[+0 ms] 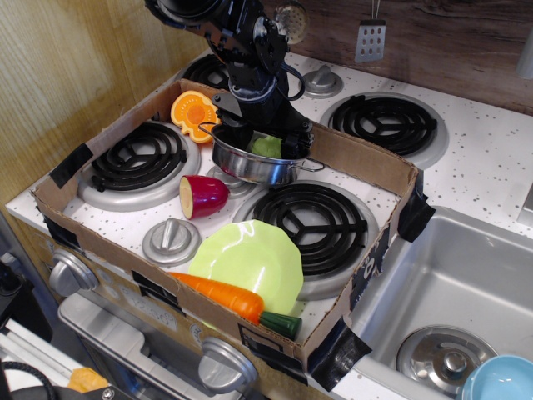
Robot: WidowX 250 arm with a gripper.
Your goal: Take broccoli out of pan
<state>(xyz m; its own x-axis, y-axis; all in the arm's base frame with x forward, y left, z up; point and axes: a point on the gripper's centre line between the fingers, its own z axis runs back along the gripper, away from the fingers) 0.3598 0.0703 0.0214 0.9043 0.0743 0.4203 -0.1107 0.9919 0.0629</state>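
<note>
The shiny steel pan [250, 169] stands in the middle of the cardboard-walled stove top, between the burners. The light-green broccoli [266, 147] lies inside it, only its top showing above the rim. My black gripper [265, 142] reaches down into the pan from above. One of its fingers [236, 136] stands left of the broccoli and the other stands right of it. The jaws look open around the broccoli, with small gaps on both sides. The arm hides the back of the pan.
An orange half [193, 110] lies behind the pan and a purple vegetable half [202, 196] in front of it. A lime-green plate [247, 258], a carrot [225, 294] and a grey burner cap [171, 241] lie near the front. The cardboard wall [366, 162] rings the stove. A sink [450, 283] is on the right.
</note>
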